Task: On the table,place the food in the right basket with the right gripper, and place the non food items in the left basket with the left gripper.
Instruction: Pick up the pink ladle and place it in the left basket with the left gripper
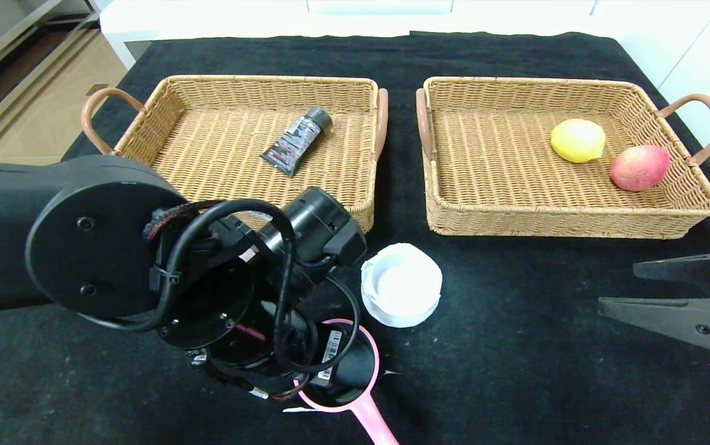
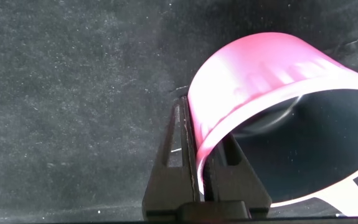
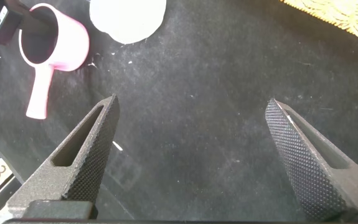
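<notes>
Left tool [image 2: 198, 163]: clamped on the rim of the pink pan [image 2: 272, 112], low over the desk [image 1: 515, 321].
Right tool [image 3: 191, 155]: spread wide, idle at the right edge.
Pan: still on the desk, handle free.
Left basket [image 1: 206, 154]: holds the black tube [image 1: 296, 141].
Right basket [image 1: 490, 154]: lemon [image 1: 577, 140] and peach [image 1: 639, 167] inside.
White dish [image 1: 401, 284]: on the desk, just beside the pan.
Tip: lift straight, clear the basket wall, watch the thin rim grip for slipping.

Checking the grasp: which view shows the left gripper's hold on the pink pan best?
Left wrist view: the left gripper has its fingers pinching the pink pan wall. In the head view the arm hides the grip; the right wrist view shows only the pan, far off.
</notes>
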{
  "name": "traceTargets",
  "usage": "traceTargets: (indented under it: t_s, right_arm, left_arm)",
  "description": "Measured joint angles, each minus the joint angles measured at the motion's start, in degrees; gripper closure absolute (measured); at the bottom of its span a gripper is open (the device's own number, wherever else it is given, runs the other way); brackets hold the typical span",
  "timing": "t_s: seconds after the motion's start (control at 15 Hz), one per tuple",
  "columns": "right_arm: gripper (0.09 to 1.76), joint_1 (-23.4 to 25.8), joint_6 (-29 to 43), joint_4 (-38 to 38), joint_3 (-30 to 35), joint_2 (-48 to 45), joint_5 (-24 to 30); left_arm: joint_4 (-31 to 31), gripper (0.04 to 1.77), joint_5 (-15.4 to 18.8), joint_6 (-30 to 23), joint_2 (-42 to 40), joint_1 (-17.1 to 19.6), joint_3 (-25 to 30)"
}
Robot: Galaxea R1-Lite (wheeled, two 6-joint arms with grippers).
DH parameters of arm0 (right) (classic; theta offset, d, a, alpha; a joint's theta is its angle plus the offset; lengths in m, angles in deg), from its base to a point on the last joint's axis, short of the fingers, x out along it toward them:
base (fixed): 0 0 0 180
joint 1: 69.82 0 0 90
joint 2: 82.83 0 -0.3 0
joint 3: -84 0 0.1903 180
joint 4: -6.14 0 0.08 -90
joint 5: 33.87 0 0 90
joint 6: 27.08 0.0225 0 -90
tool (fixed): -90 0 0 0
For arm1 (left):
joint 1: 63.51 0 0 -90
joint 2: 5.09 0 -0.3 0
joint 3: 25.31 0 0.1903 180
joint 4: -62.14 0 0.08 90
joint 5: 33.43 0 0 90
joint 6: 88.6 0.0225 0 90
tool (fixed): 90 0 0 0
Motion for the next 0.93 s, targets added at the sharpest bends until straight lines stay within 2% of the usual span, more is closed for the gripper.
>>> traceTargets:
  t_s: [0.33, 0.53, 0.73, 0.93]
  right_arm:
    - [0.14, 0.0, 0.0, 0.0, 0.0, 0.0, 0.0]
    - [0.14, 0.0, 0.0, 0.0, 0.0, 0.0, 0.0]
    - [0.14, 0.0, 0.0, 0.0, 0.0, 0.0, 0.0]
    - [0.14, 0.0, 0.0, 0.0, 0.0, -0.1, 0.0]
  left_arm:
    - [-0.1, 1.64, 0.0, 0.1, -1.2, -0.2, -0.6]
    - [-0.8, 1.64, -0.3, 0.5, -3.3, -0.1, -2.7]
    - [-2.8, 1.64, -1.8, 0.7, -5.1, 0.5, -5.9]
    - [-5.2, 1.64, -2.6, 2.6, -6.1, 1.6, -11.5]
